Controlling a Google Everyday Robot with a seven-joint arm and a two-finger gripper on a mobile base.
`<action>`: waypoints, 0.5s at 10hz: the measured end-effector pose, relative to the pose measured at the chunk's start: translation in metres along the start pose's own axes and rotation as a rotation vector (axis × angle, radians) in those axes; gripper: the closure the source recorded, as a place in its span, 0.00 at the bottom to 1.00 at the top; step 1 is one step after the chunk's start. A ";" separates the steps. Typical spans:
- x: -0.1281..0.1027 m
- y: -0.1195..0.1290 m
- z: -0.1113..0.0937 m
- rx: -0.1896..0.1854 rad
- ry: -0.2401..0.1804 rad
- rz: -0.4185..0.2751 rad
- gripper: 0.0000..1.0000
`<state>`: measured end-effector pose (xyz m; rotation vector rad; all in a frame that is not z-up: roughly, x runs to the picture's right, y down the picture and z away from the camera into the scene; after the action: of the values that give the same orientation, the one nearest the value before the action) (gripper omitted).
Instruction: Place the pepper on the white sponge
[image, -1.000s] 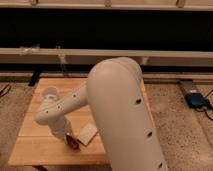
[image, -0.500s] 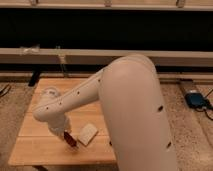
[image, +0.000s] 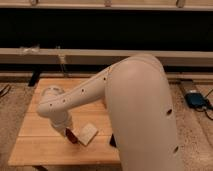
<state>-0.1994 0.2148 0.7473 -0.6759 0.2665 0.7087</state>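
The pepper is a small dark-red shape above the wooden table, just left of the white sponge and close to its left edge. The sponge is a cream block lying flat near the table's front. My gripper is at the end of the white arm, right over the pepper's upper left end. The arm hides the gripper's upper part. The pepper is held, clear of the table.
A black flat slab peeks out right of the sponge, mostly behind the arm. A white rounded shape at the back left is my arm's wrist joint. A blue device lies on the floor to the right. A long rail runs behind.
The arm's large link has swung to the right and fills more of the view. The gripper end stays at the pepper beside the sponge; the sponge has not moved.
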 end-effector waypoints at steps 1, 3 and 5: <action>0.001 -0.009 0.001 0.007 0.005 0.016 1.00; 0.002 -0.021 0.000 0.016 0.007 0.042 1.00; 0.008 -0.044 -0.003 0.022 0.005 0.093 1.00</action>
<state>-0.1639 0.1925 0.7621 -0.6475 0.3111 0.7921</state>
